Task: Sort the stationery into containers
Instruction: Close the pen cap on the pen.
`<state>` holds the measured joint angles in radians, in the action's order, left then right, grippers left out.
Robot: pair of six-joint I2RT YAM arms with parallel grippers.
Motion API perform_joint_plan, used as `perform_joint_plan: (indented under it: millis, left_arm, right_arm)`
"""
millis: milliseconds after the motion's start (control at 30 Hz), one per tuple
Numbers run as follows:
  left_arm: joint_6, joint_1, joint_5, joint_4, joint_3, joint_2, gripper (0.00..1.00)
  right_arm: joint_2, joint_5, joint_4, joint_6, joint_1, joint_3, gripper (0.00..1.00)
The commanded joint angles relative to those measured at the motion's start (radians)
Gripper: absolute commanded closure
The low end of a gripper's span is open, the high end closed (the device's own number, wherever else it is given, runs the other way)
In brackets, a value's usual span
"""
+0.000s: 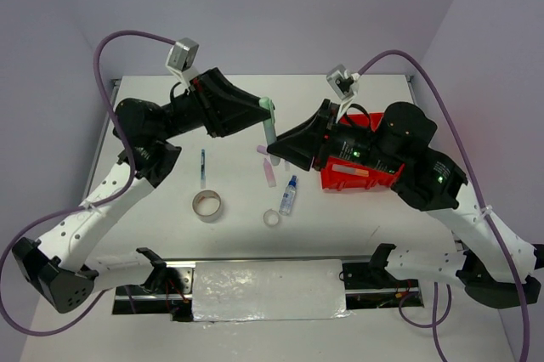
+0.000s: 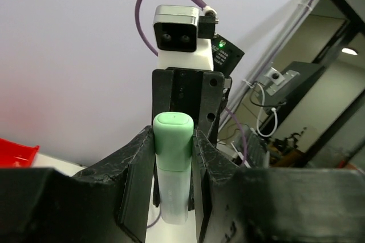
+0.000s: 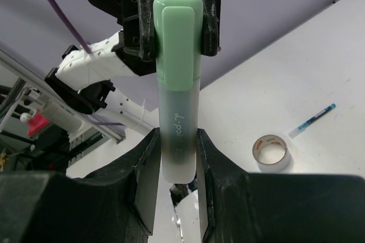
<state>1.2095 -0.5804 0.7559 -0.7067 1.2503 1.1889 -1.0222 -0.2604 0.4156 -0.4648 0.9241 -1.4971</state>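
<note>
My left hand (image 1: 266, 109) grips the cap of the green-capped marker (image 3: 178, 83) and my right hand (image 1: 273, 148) grips its clear barrel, in the air above the worktop (image 1: 382, 234). If they pull apart together, the cap could pop off, or the marker could drop short of the red tray (image 1: 361, 185).

White table (image 1: 246, 239): pen (image 1: 202, 168), beige tape roll (image 1: 206, 206), sm. clear ring (image 1: 271, 218), bottle (image 1: 289, 195), pink item (image 1: 269, 172), red tray (image 1: 361, 183).

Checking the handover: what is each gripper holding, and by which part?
Both hold one stubby translucent marker with a mint-green cap. The left gripper clamps the cap; the right gripper clamps the lower barrel.
</note>
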Motion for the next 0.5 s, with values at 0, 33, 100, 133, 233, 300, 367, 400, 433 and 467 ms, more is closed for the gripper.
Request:
perform_joint_plan:
  millis: [0,33,100,133,233,300,367,400,433,467]
  left_arm:
    - [-0.151,-0.053,0.022,0.157,0.027,-0.046,0.63]
    - [-0.168,-0.055,0.017,0.176,0.028,-0.048,0.59]
    - [-0.169,-0.056,0.014,0.174,0.028,-0.055,0.47]
    - [-0.172,-0.056,0.011,0.177,0.029,-0.057,0.44]
    - [-0.197,-0.056,0.008,0.216,0.052,-0.061,0.41]
    - [-0.208,-0.056,0.011,0.237,0.069,-0.06,0.41]
    - [-0.209,-0.056,0.003,0.237,0.074,-0.064,0.52]
    - [-0.212,-0.056,0.0,0.239,0.077,-0.064,0.6]
    - [-0.215,-0.056,-0.001,0.24,0.078,-0.066,0.62]
    - [-0.218,-0.056,-0.007,0.242,0.083,-0.069,0.64]
  right_arm:
    - [-0.013,-0.014,-0.133,0.058,-0.014,-0.078,1.0]
    - [-0.015,-0.049,-0.147,0.08,-0.014,-0.075,1.0]
    - [-0.025,-0.071,-0.152,0.092,-0.014,-0.075,1.0]
    - [-0.029,-0.074,-0.15,0.097,-0.016,-0.075,1.0]
    - [-0.027,-0.095,-0.156,0.084,-0.014,-0.052,1.0]
    - [-0.023,-0.109,-0.161,0.078,-0.016,-0.032,1.0]
    - [-0.022,-0.123,-0.159,0.075,-0.016,-0.019,1.0]
    - [-0.021,-0.143,-0.161,0.077,-0.014,-0.012,1.0]
    - [-0.016,-0.149,-0.164,0.077,-0.016,-0.005,1.0]
    - [-0.012,-0.154,-0.169,0.077,-0.014,0.015,1.0]
